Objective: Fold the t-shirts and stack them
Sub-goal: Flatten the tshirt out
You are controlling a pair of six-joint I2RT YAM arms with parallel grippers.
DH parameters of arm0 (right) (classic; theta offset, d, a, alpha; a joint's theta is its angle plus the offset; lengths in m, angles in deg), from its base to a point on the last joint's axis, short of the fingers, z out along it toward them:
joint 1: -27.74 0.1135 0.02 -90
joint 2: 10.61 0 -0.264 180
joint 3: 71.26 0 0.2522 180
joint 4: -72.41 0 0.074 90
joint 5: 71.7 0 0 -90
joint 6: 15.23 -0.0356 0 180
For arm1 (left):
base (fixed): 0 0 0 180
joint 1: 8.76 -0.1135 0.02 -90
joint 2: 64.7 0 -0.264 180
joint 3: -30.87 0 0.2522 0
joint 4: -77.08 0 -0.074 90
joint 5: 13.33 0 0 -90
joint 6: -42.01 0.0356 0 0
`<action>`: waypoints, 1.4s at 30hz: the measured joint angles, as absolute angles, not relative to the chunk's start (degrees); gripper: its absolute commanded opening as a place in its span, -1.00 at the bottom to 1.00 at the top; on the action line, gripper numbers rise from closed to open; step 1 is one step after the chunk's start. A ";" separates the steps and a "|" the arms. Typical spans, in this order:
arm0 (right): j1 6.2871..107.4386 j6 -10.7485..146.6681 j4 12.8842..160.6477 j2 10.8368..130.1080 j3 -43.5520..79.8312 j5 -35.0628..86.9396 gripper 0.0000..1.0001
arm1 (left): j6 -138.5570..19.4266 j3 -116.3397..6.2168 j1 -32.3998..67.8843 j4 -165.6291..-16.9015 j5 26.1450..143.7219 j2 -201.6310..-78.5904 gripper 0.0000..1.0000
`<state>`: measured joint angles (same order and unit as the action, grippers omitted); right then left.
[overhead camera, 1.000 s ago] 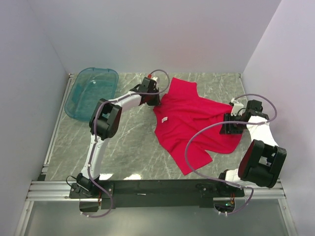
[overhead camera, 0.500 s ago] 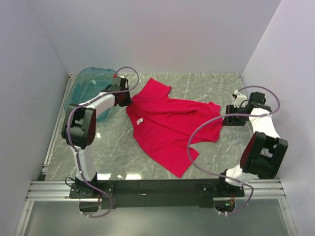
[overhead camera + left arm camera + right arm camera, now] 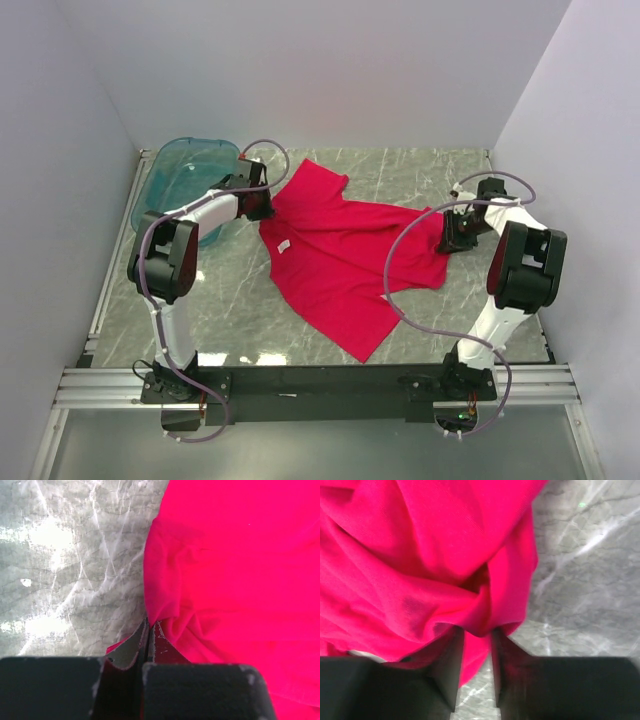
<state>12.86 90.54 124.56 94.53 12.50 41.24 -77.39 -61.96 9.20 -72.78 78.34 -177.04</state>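
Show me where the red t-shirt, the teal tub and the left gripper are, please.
red t-shirt [image 3: 340,255], top external view, middle of the cloth.
teal tub [image 3: 172,172], top external view, its left wall.
left gripper [image 3: 149,632], left wrist view, between the fingertips, shut on the shirt's edge.

No writing, brand, number or sign can be read anywhere. The only thing like a label is a small white tag [image 3: 284,245] on the red t-shirt [image 3: 340,260], near its neck end toward the left side of the marbled table [image 3: 250,320]; in the top view it is far too small to show any print, and neither wrist view takes it in.
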 measured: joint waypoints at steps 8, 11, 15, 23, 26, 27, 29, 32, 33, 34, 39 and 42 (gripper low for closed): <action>12.27 92.80 125.07 88.46 6.08 39.97 -0.98 | -77.39 -61.11 8.56 -73.22 78.37 -176.75 -0.99; 11.62 93.41 126.18 82.36 2.43 38.33 -0.18 | -77.42 -60.47 8.35 -73.20 78.58 -176.34 -0.99; 10.59 93.58 126.31 80.70 4.15 37.89 -0.07 | -77.57 -60.45 8.19 -73.37 79.44 -175.90 -0.99; 10.46 91.96 124.04 90.64 7.43 37.63 -0.11 | -77.61 -58.72 8.19 -73.52 80.42 -174.22 -0.99; 10.46 92.88 125.02 91.41 7.37 38.53 -0.82 | -77.61 -58.64 8.19 -73.61 80.57 -174.13 -0.99; 10.44 93.39 125.39 91.32 7.32 38.96 -1.00 | -77.61 -58.64 8.19 -73.61 80.57 -174.13 -0.99; 10.41 94.43 125.94 90.71 6.67 39.44 -1.00 | -77.59 -58.64 8.19 -73.63 80.57 -174.13 -0.99; 10.11 97.28 128.26 86.12 2.89 39.23 -1.00 | -77.59 -58.64 8.06 -73.63 80.57 -174.13 -0.99; 9.96 98.41 129.74 83.82 1.55 39.05 -1.00 | -77.59 -58.64 7.89 -73.63 80.57 -174.09 -0.99; 9.69 100.01 131.36 80.90 0.26 38.85 -1.00 | -77.59 -58.64 7.80 -73.59 80.57 -174.04 -0.99; 8.43 106.28 139.93 68.13 -3.98 37.32 0.04 | -77.59 -58.64 7.14 -73.59 81.27 -174.02 -0.99; 6.26 108.53 142.18 66.08 -4.52 36.62 0.19 | -77.59 -58.64 7.01 -73.61 81.73 -174.00 -0.99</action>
<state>6.26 108.53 142.18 66.08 -4.52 36.62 -77.59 -58.64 7.01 -73.61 81.73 -174.00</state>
